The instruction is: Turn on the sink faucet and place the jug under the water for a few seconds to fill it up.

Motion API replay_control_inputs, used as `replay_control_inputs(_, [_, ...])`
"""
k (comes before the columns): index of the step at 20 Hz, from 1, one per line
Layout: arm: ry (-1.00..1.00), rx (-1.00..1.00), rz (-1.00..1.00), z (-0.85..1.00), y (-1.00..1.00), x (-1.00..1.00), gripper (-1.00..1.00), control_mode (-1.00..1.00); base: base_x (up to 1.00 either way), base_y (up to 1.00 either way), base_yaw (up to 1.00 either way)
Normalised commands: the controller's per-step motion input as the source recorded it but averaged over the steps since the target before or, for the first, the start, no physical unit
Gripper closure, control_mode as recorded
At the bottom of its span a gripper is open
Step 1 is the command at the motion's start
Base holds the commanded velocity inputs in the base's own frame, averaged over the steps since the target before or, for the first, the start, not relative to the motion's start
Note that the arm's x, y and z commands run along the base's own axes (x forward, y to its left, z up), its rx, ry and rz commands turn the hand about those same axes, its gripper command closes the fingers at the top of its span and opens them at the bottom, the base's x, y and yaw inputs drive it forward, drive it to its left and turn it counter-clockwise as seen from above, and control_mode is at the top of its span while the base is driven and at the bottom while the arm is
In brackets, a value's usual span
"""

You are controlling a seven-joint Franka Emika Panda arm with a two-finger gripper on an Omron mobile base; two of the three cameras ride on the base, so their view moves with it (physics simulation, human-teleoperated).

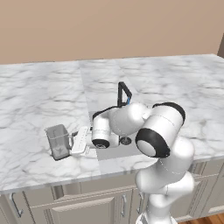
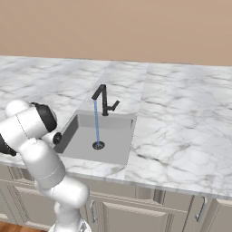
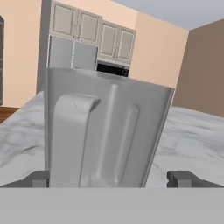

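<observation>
Two finger tips (image 3: 183, 178) stand wide apart, flanking the jug (image 3: 105, 131) at the hand view's centre, not clamped on it. Jug (image 1: 59, 141) sits at left base view's lower left, beside the sink (image 2: 113, 136); water (image 2: 96, 122) runs from the sink faucet (image 2: 104, 100).

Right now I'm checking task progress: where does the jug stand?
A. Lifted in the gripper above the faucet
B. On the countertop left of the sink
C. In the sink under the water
B: the jug stands on the marble countertop left of the sink, with the open gripper beside it.
</observation>
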Motion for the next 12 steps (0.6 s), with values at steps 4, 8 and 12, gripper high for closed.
replay_control_inputs(4, [-0.04,0.0,0.0,0.03,0.0,-0.22,-1.0,-1.0,0.0,0.0,0.0])
replay_control_inputs(8, [0.0,0.0,0.0,0.02,0.01,0.0,-1.0,-1.0,0.0,0.0,0.0])
replay_control_inputs(12, [0.01,0.0,0.0,0.01,0.02,0.03,-1.0,-1.0,0.0,0.0,0.0])
